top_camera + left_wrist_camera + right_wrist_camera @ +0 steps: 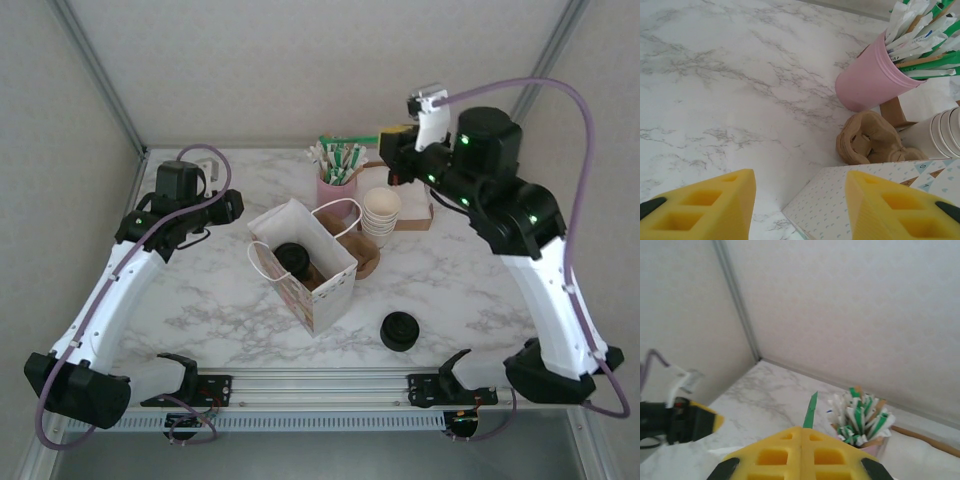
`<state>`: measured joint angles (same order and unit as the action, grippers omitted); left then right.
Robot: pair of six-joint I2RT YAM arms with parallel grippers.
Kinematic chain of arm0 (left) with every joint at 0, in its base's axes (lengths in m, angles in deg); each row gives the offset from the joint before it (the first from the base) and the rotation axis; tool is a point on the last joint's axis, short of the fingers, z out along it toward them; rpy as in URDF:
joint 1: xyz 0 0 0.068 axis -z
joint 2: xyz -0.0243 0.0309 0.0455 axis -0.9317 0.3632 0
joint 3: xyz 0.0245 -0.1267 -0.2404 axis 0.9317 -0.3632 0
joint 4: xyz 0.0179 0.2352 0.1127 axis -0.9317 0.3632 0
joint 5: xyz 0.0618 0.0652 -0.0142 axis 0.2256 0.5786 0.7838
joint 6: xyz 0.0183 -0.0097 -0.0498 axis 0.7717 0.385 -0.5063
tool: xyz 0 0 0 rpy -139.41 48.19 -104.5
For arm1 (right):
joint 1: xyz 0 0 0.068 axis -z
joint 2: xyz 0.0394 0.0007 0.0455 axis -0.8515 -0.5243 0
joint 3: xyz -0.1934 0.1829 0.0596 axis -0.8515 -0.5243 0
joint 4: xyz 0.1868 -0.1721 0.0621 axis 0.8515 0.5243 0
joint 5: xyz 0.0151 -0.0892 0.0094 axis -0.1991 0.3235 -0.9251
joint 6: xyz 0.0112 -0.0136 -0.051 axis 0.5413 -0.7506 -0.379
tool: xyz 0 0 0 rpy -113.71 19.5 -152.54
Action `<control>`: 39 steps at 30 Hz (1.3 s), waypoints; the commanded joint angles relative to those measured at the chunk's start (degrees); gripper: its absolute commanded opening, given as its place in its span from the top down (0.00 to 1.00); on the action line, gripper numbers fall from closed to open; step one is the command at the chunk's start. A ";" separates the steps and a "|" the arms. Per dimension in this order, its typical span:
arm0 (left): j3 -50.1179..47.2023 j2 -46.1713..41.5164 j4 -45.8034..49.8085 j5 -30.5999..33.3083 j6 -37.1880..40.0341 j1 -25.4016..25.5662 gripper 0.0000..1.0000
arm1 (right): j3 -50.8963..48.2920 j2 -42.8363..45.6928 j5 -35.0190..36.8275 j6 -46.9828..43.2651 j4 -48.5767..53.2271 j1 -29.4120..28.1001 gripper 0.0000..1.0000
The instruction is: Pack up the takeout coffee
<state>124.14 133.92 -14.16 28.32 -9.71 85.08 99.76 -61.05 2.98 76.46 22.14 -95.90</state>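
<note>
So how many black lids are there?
2. One black lid lies on the marble table, right of the white paper bag, near the front edge. The other lid is inside that bag. More could be hidden deeper in the bag.

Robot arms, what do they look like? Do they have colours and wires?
The left arm and the right arm both have white tube parts and chunky black joints with tiny green lights. A purple cable loops along each one. The left hand and right hand have yellow fingers with square holes and black bases.
</note>
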 commanded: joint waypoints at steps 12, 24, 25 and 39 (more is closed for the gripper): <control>-0.63 -1.36 -1.68 -0.77 -0.02 0.14 0.50 | -4.51 3.84 -14.77 -1.46 9.26 -1.24 0.99; -0.84 -1.00 -1.76 -0.49 0.15 0.20 0.49 | -6.48 -1.32 -16.18 -6.00 17.45 -4.95 1.00; -0.93 -0.97 -1.80 -0.33 0.16 0.14 0.49 | -6.57 -2.12 -15.12 -6.09 17.84 -4.98 1.00; -0.89 -0.31 -1.60 0.12 0.46 0.23 0.49 | -6.23 -13.42 -5.98 -10.65 21.06 -11.72 0.99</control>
<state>123.92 133.92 -15.40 28.21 -9.69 85.11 92.99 -73.21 -5.67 67.81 41.58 -106.63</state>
